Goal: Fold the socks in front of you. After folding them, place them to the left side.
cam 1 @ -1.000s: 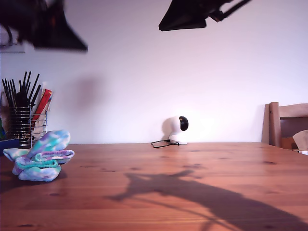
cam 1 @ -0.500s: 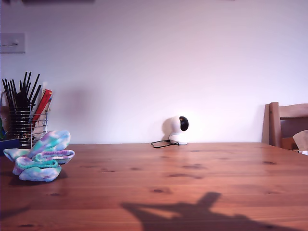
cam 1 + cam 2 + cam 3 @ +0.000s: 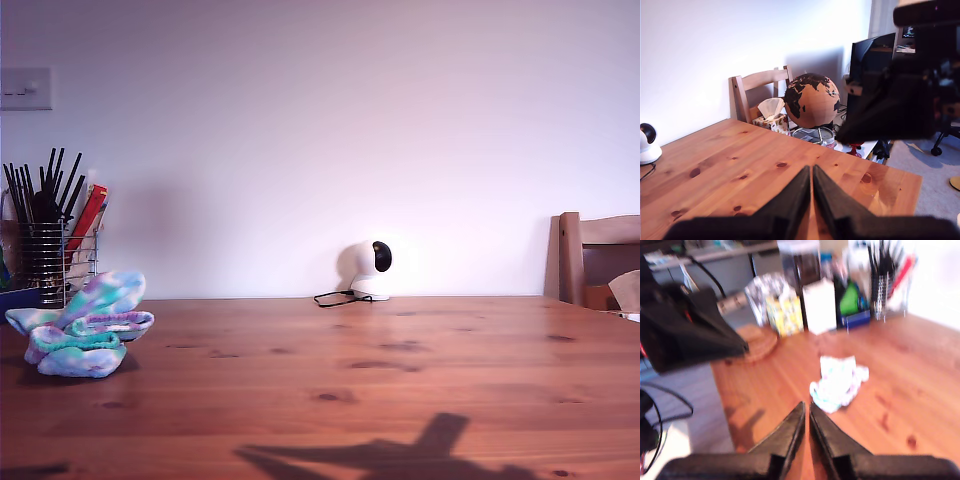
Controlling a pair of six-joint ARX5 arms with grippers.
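The socks (image 3: 83, 337) are showing mottled teal-green, purple and white. The table (image 3: 400, 370) is glowing reddish-brown with dark knots. My first gripper (image 3: 812, 187) and my second gripper (image 3: 805, 422) are looking black. At twelve o'clock from the socks, the wire holder (image 3: 45, 262) is carrying black sticks and something red.

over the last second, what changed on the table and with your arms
Both arms lifted out of the top of the exterior view, and their shadow slid down the table toward the camera. My first gripper and my second gripper are shut and empty. The socks stayed bundled at the exterior view's left.
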